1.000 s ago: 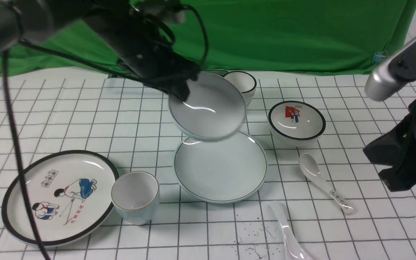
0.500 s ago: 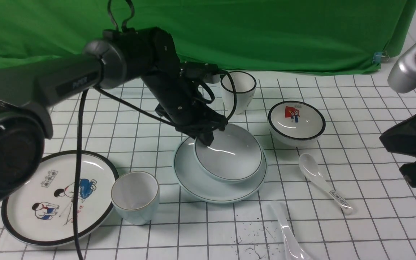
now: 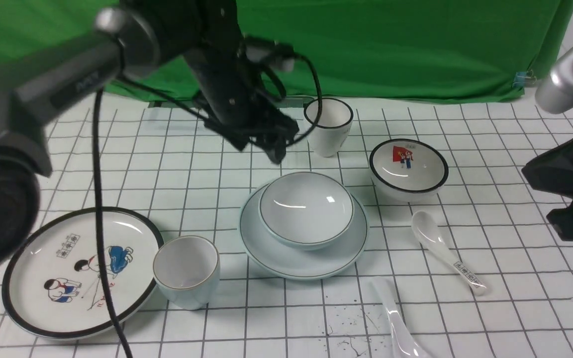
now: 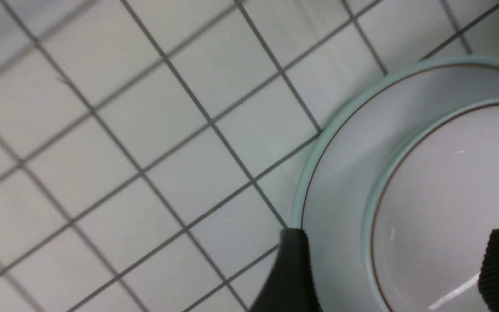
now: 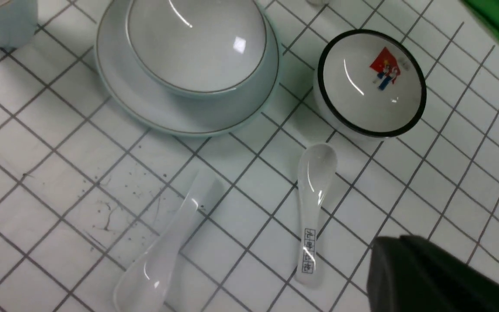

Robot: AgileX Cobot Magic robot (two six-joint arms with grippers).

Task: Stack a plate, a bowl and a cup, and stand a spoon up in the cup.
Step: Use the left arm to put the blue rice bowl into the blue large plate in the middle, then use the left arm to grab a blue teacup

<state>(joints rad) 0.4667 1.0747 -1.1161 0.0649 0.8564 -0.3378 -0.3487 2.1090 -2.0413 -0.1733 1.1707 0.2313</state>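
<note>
Spoon (image 3: 397,318): we see it lying flat at the near edge, right of centre, long axis near-far, handle pointing far, scoop nearest.
Bowl (image 3: 306,209): upright on the plate (image 3: 276,254), mid-table.
Cup (image 3: 187,271): upright, left of the plate, apart.
Left gripper (image 3: 260,146): fingers (image 4: 290,268) spread, empty, above the bowl's far-left rim.
Right gripper (image 3: 555,199): clenched, empty, far right.
Room: table (image 3: 286,318) between cup and spoon lies open.

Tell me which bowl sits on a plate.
The plain pale bowl with the thin dark rim, on the plain plate. The black-rimmed cartoon bowl stands on the table.
</note>
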